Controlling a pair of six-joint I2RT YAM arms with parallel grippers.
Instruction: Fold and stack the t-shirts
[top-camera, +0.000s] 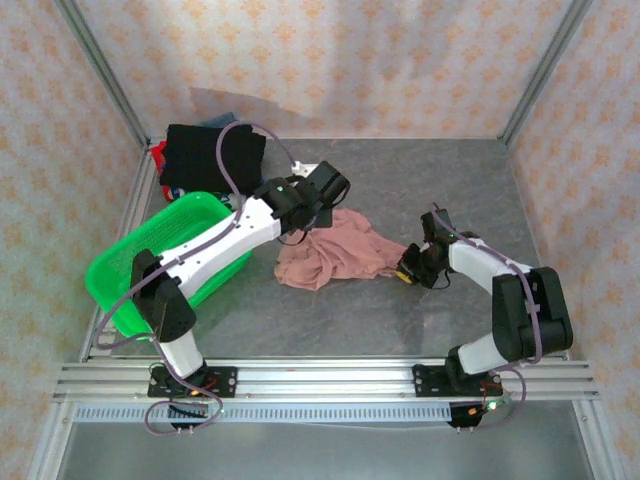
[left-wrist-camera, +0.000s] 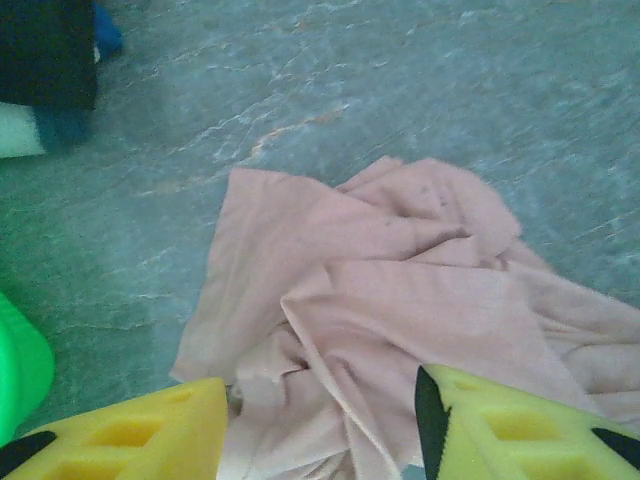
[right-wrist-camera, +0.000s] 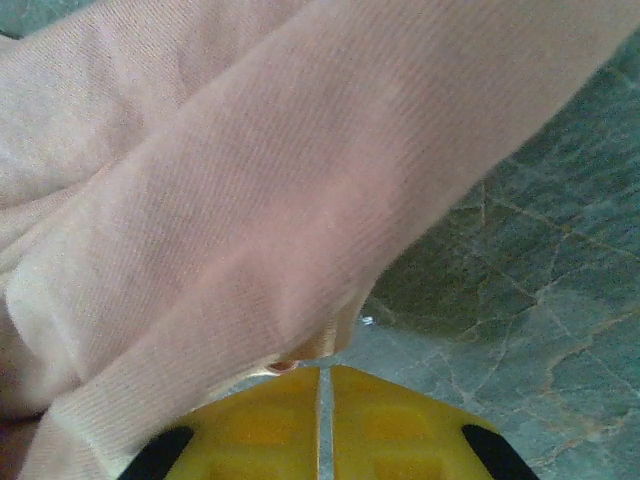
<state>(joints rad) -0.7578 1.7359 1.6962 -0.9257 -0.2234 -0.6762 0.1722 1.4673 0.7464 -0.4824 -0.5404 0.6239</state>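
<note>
Yellow fingers (right-wrist-camera: 260, 425) of right claw (right-wrist-camera: 322, 372) right up close, pressed together, nipping pink t-shirt (top-camera: 335, 255) edge. We see shirt crumpled on table (top-camera: 430, 170), between both arms. Over it hovers left claw (left-wrist-camera: 320, 415), jaws apart, gripping nothing. Folded black shirt (top-camera: 215, 155) far-left corner.

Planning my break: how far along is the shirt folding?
Done: folded shirts, black on top, sit at the table's far left corner. In hand: the pink t-shirt lies crumpled mid-table; the right gripper is shut on its edge, and the left gripper hovers open over it. Left: spreading, folding and stacking it.
</note>
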